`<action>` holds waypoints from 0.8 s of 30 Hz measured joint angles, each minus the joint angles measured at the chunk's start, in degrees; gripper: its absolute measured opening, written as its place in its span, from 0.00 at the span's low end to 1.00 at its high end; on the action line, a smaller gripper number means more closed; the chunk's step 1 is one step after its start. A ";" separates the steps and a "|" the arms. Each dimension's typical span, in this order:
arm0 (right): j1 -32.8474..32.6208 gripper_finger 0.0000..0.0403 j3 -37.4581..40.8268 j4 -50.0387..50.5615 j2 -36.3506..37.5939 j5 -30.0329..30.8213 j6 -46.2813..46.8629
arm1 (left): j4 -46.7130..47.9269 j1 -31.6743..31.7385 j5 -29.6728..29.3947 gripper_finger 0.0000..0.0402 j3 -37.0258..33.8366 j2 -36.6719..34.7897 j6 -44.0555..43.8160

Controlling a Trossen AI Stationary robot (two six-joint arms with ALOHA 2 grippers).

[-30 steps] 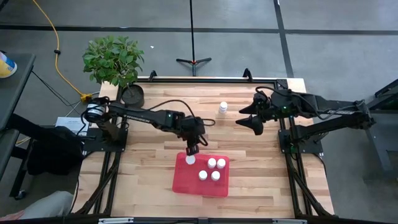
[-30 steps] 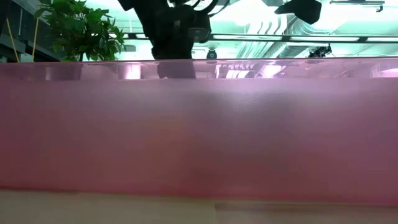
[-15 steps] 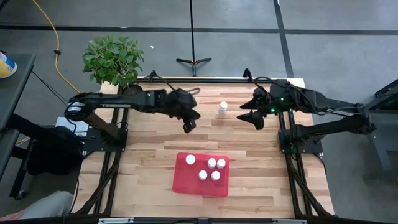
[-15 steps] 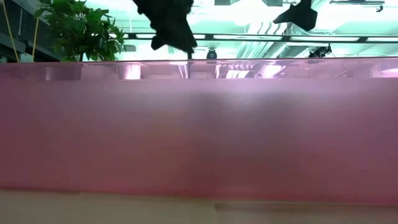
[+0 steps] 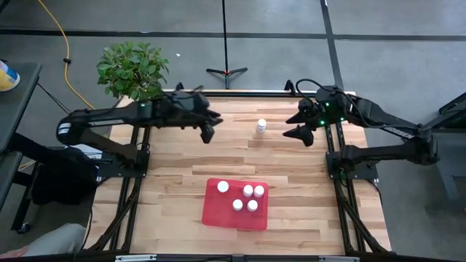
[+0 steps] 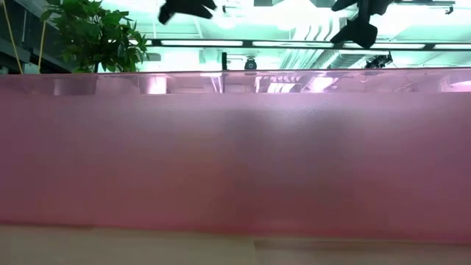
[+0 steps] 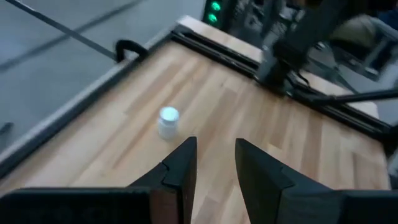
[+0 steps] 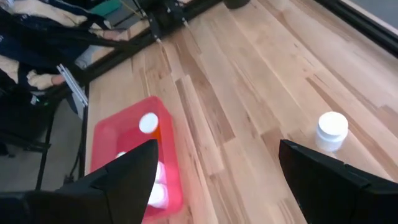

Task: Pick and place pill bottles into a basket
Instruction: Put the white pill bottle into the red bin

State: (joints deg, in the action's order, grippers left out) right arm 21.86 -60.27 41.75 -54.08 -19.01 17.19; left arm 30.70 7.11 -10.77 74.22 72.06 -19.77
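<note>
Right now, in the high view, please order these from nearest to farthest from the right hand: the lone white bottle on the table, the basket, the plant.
1. Lone white bottle, just beside the right hand, toward the table's middle.
2. Basket, at the table's near edge.
3. Plant, at the far left corner.

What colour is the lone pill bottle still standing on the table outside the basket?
White, cap and body alike: the small cylindrical pill bottle shows best in the right wrist view.

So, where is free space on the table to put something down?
Bare wood lies on both sides of the basket and between it and the lone bottle. It is crowded at the far edge, where the left claw and the right claw flank that bottle.
</note>
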 joint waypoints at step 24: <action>4.44 0.80 0.00 1.82 0.59 -1.57 -5.69 | 12.74 -6.30 -8.30 0.36 -5.11 -22.35 -3.02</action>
State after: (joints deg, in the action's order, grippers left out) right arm 26.30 -60.27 43.57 -53.49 -20.58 11.51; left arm 43.44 0.81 -19.07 69.10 49.71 -22.79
